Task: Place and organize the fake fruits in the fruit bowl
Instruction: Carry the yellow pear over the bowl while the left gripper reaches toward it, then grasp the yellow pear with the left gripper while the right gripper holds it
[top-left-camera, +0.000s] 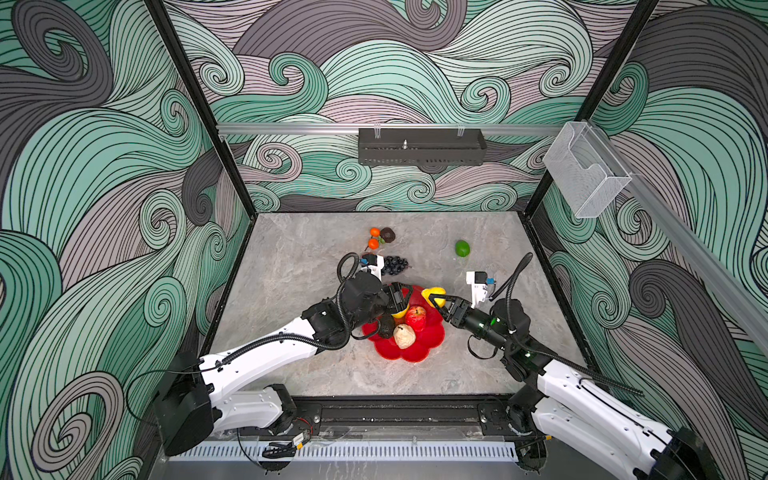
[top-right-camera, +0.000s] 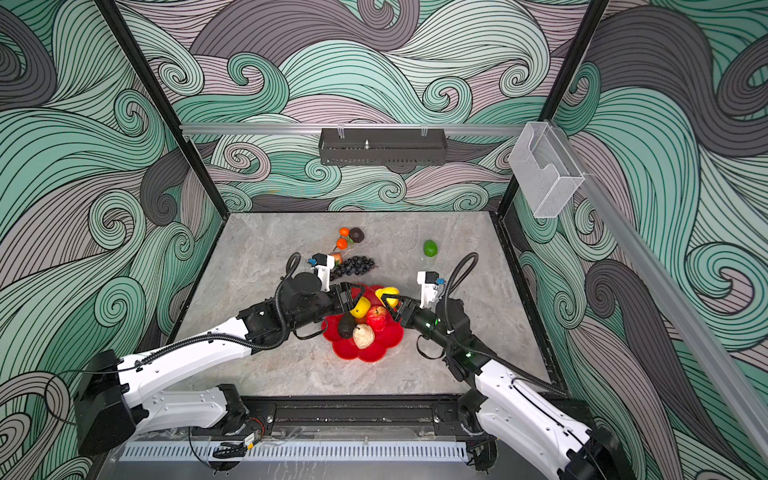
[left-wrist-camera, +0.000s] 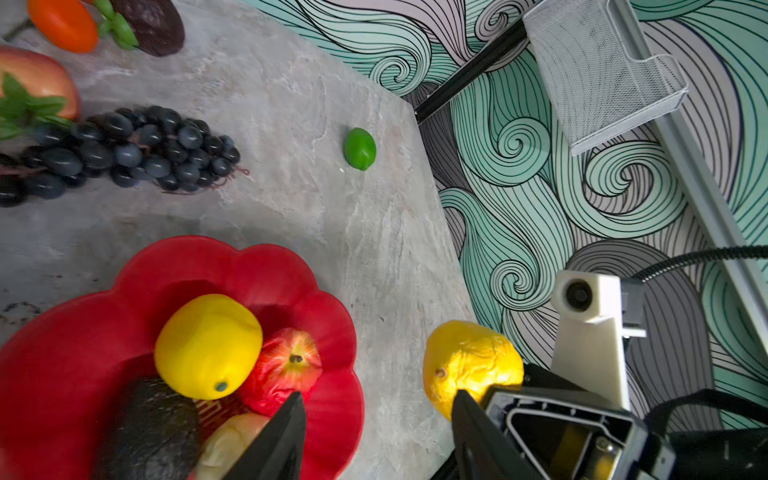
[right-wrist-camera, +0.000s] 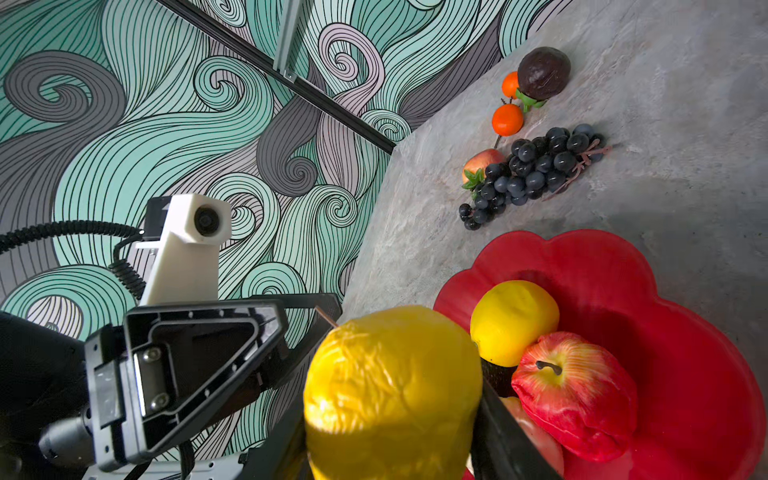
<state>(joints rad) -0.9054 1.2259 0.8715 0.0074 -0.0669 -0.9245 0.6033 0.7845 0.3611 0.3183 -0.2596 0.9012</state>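
1. Red and scalloped, the fruit bowl (top-left-camera: 415, 353) sits toward the front of the tabletop (top-left-camera: 291, 291) in both top views. It carries a lemon (top-right-camera: 360, 306), a red apple (top-left-camera: 415, 318), an avocado (top-left-camera: 386, 326) and a cream pear (top-left-camera: 404, 336). The right hand (top-left-camera: 436, 299) grips a yellow pear (top-left-camera: 433, 292) at the bowl's far rim. The left hand (top-left-camera: 399, 297) hovers just beside the lemon. A lime (top-left-camera: 462, 248), a grape bunch (top-left-camera: 394, 265), tangerines (top-left-camera: 374, 237) and a dark round fruit (top-left-camera: 387, 235) lie outside the bowl, farther back. Hazard: both hands are near each other over one shallow dish, so an advance by either could make them collide.
2. Left wrist view: the left hand's fingers (left-wrist-camera: 282, 436) stand apart with nothing between them. The yellow pear (left-wrist-camera: 469, 365) appears beyond the bowl's rim (left-wrist-camera: 332, 316), over bare tabletop. Hazard: if released there, it would probably miss the bowl and roll away.
3. Right wrist view: the right hand (right-wrist-camera: 395, 415) clamps the yellow pear (right-wrist-camera: 390, 374) on both sides. Lemon (right-wrist-camera: 513, 322) and apple (right-wrist-camera: 577, 395) touch each other just beside it, inside the bowl (right-wrist-camera: 685, 332). Hazard: lowering the pear onto that crowded pair could push the lemon over the low rim. The rounded plastic may also slip in the grip.
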